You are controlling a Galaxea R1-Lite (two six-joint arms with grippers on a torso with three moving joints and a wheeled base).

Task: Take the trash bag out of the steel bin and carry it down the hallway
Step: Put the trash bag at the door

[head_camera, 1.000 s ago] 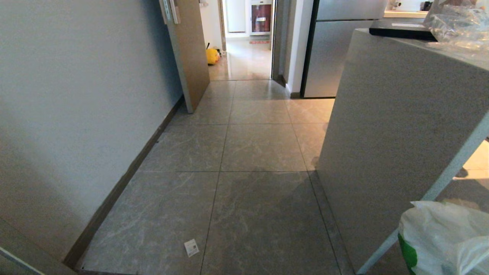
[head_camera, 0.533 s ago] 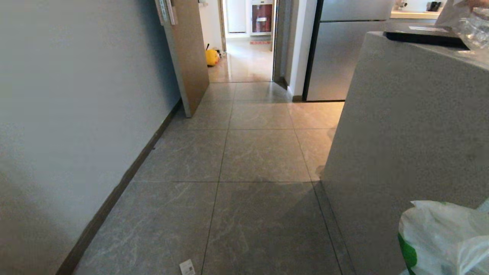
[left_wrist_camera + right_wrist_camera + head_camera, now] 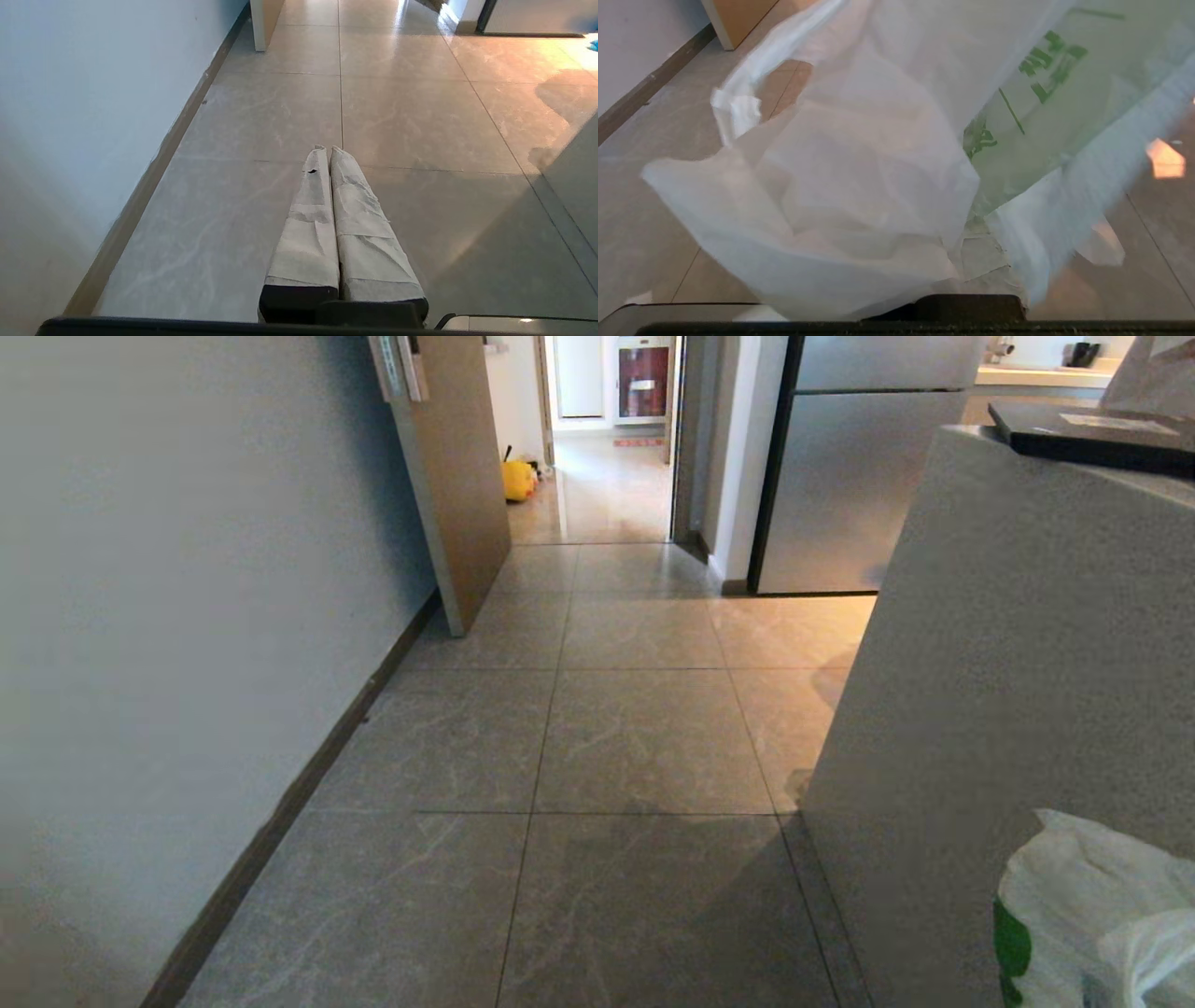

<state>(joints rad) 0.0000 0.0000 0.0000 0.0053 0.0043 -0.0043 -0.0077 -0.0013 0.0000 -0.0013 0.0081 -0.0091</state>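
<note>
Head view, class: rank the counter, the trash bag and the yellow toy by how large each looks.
1. counter, largest.
2. trash bag, cut off at the corner.
3. yellow toy, smallest, though farthest away, so its true size is unsure.

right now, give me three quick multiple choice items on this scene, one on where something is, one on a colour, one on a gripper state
1. Where is the yellow toy?
A. on the counter
B. on the floor past the open door
C. inside the trash bag

2. What colour is the print on the trash bag?
A. red
B. blue
C. green

3. How does the left gripper stand?
A. shut, holding nothing
B. wide open
C. shut on the bag

Answers:
1 B, it lies on the bright tiles beyond the wooden door.
2 C, green characters show in the right wrist view.
3 A, its wrapped fingers lie pressed together above bare floor tiles.
</note>
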